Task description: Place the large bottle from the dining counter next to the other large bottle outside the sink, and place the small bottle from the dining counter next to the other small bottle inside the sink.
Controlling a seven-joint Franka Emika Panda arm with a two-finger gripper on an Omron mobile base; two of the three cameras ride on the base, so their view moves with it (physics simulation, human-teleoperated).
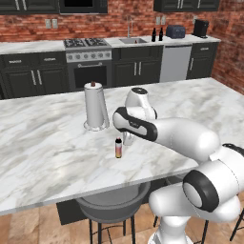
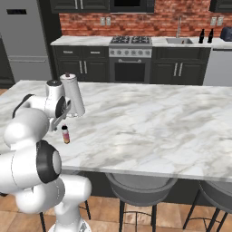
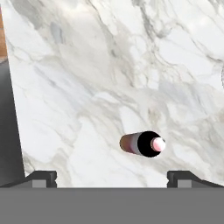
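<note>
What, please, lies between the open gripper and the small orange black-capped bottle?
Nothing: in the hand view only bare marble counter surrounds the small bottle below the gripper.

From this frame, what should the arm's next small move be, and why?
Probably lower the open gripper straight down around the small orange-and-pink bottle with the dark cap. In the hand view the bottle stands upright on the white marble dining counter, seen from above between the spread fingertips, slightly toward one side, so a small centring shift may help first.
</note>
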